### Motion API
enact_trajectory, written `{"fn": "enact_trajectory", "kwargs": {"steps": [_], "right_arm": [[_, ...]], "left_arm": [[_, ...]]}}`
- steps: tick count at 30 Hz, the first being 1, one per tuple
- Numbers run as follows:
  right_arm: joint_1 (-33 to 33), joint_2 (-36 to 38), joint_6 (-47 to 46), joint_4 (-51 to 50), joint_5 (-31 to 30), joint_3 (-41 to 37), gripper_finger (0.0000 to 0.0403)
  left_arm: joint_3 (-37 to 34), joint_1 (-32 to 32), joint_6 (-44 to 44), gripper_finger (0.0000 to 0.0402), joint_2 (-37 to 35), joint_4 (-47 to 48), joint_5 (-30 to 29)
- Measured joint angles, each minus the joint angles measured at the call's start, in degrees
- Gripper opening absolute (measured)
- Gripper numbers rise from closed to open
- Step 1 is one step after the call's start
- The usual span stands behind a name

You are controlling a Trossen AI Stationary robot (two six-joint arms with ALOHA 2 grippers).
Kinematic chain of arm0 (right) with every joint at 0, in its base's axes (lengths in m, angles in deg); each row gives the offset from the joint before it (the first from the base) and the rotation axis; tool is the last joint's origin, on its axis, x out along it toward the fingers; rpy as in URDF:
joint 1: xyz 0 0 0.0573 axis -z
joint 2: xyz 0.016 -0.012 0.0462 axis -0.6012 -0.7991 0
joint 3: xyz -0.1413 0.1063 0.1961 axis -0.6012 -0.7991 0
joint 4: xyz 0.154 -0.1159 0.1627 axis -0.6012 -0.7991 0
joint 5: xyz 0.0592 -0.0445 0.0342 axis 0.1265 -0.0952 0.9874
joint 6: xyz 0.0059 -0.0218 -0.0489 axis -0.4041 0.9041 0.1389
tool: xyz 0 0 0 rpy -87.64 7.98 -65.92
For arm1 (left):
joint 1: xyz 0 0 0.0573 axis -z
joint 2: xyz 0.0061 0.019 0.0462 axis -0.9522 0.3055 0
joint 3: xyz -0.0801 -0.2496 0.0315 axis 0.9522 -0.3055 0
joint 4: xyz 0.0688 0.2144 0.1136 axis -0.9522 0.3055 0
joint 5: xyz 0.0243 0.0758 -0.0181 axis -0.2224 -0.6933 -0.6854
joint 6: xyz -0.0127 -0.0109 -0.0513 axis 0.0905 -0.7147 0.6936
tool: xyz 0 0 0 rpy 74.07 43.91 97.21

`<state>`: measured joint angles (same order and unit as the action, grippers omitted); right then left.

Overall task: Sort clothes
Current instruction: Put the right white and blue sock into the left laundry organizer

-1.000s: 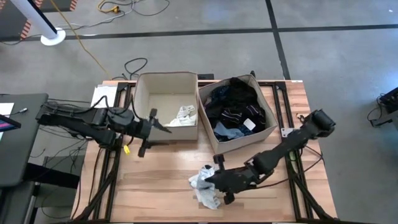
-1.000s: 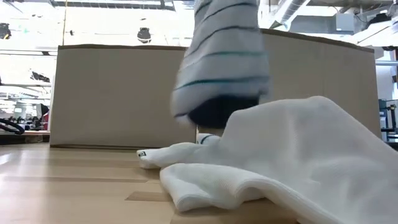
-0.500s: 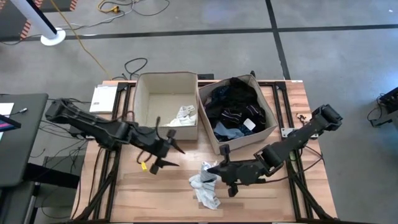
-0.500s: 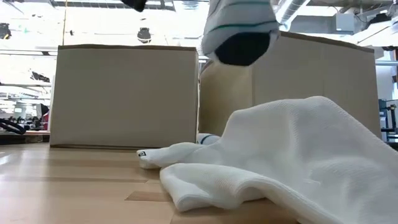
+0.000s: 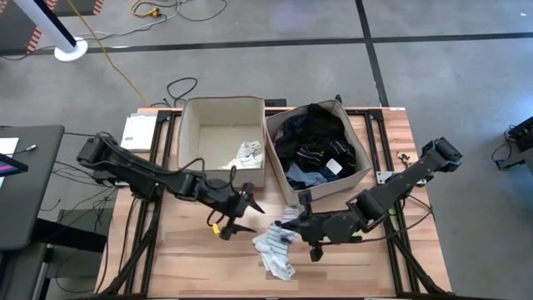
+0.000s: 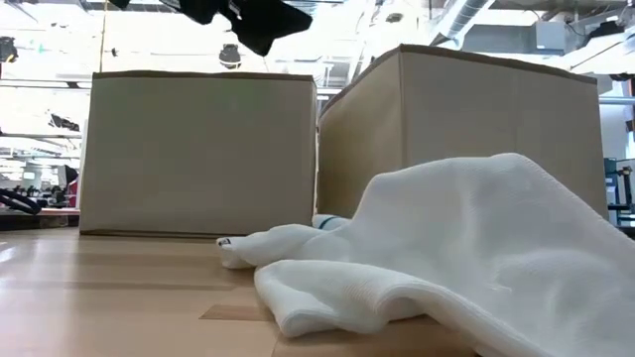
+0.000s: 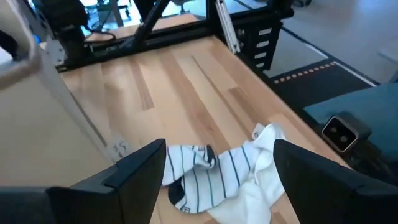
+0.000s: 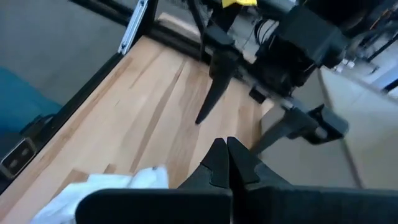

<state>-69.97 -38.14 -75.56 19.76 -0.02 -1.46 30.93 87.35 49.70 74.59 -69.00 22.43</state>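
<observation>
Striped sock [image 7: 205, 177] lies on table [image 7: 180, 81] just ahead of left gripper [image 5: 247, 215], whose fingers stand spread and empty; best lower squarely over it before closing, keeping clear of right gripper [image 5: 293, 225], clenched on nothing opposite.

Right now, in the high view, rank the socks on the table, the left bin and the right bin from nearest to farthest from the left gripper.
1. The socks, on the table just right of the left gripper.
2. The left bin, behind the gripper, nearly empty.
3. The right bin, behind and to the right, full of dark clothes.
</observation>
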Motion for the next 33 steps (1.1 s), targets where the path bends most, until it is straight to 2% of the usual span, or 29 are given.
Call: {"fn": "enact_trajectory", "kwargs": {"steps": [5,9,13,19,22,27,33], "right_arm": [[0.02,-0.27,-9.83,-8.39,2.20,0.00,0.0005],[0.02,-2.11,-16.54,-11.60,5.39,-0.44,0.0034],[-0.13,-6.46,-19.40,-11.53,5.75,-1.20,0.0096],[1.15,-14.42,-24.70,-13.56,4.50,-1.20,0.0217],[2.31,-17.69,-27.65,-15.41,3.33,-1.20,0.0252],[3.98,-22.59,-29.57,-16.16,6.33,-1.20,0.0258],[5.14,-26.83,-31.46,-17.62,9.51,-1.14,0.0229]], "left_arm": [[0.00,0.16,-0.02,0.0293,2.23,0.17,-0.02],[-0.02,0.28,-0.41,0.0293,2.12,0.06,0.06],[-0.02,0.26,-1.18,0.0293,2.12,-0.21,0.02],[-0.02,0.28,-1.21,0.0293,2.12,-0.29,0.04],[-0.02,0.33,-1.13,0.0293,2.12,0.05,0.04],[-0.02,0.47,-0.99,0.0293,2.12,1.12,0.04],[-0.02,0.59,-0.80,0.0293,2.12,1.33,0.04]]}}
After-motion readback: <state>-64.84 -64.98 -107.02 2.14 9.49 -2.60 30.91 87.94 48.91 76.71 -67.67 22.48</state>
